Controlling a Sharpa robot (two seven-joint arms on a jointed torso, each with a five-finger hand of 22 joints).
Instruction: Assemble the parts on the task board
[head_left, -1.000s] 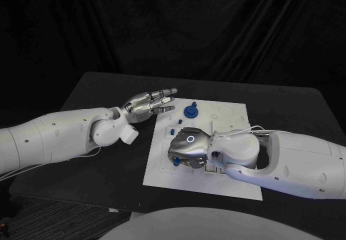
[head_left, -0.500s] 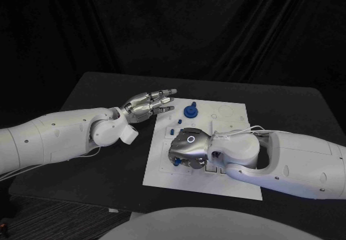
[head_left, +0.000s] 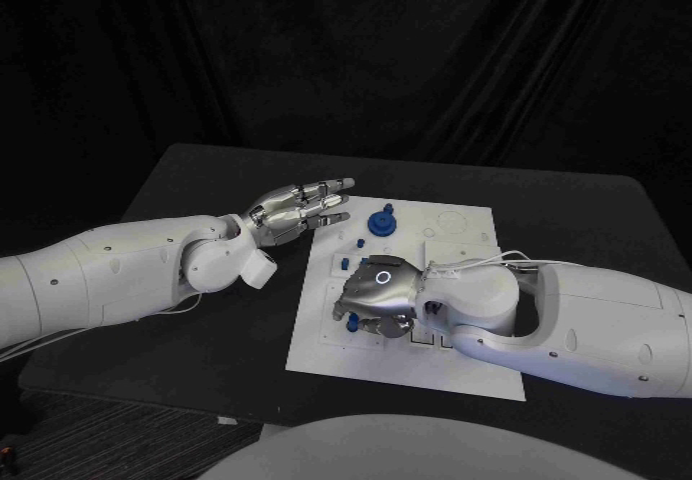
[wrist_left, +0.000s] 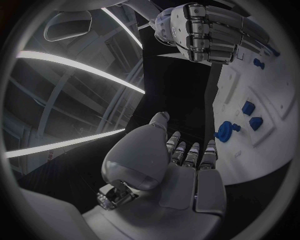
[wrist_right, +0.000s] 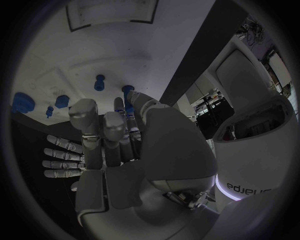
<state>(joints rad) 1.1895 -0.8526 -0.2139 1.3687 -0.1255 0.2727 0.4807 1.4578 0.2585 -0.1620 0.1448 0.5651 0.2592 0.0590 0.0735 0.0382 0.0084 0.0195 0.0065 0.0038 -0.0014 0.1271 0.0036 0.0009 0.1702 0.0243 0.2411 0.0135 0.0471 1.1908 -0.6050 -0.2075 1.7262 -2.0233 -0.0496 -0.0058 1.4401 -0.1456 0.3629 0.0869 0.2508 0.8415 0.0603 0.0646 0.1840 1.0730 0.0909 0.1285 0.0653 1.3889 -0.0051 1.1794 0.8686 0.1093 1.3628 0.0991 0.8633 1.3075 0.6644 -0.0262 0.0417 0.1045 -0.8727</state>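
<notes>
The white task board (head_left: 433, 350) lies mid-table. My right hand (head_left: 378, 295) hovers well above its left middle with fingers curled down, and a small blue part (head_left: 352, 321) shows at its fingertips; the same part (wrist_right: 127, 92) sits at the fingertips in the right wrist view. A larger blue part (head_left: 381, 222) stands near the board's far left corner, with two small ones (head_left: 356, 241) (head_left: 346, 262) nearer my hand. My left hand (head_left: 300, 208) hovers just off the board's left edge, its fingers straight and holding nothing.
The black table (head_left: 202, 300) extends left of the board under my left forearm. Printed outlines and empty recesses mark the board's far right part (head_left: 459, 225). The left wrist view shows the board (wrist_left: 269, 90) with several blue parts (wrist_left: 225, 131) and my right hand (wrist_left: 209, 32).
My right hand has shifted slightly above the board, and the small blue part at its fingertips now shows more plainly. My left hand has not moved.
</notes>
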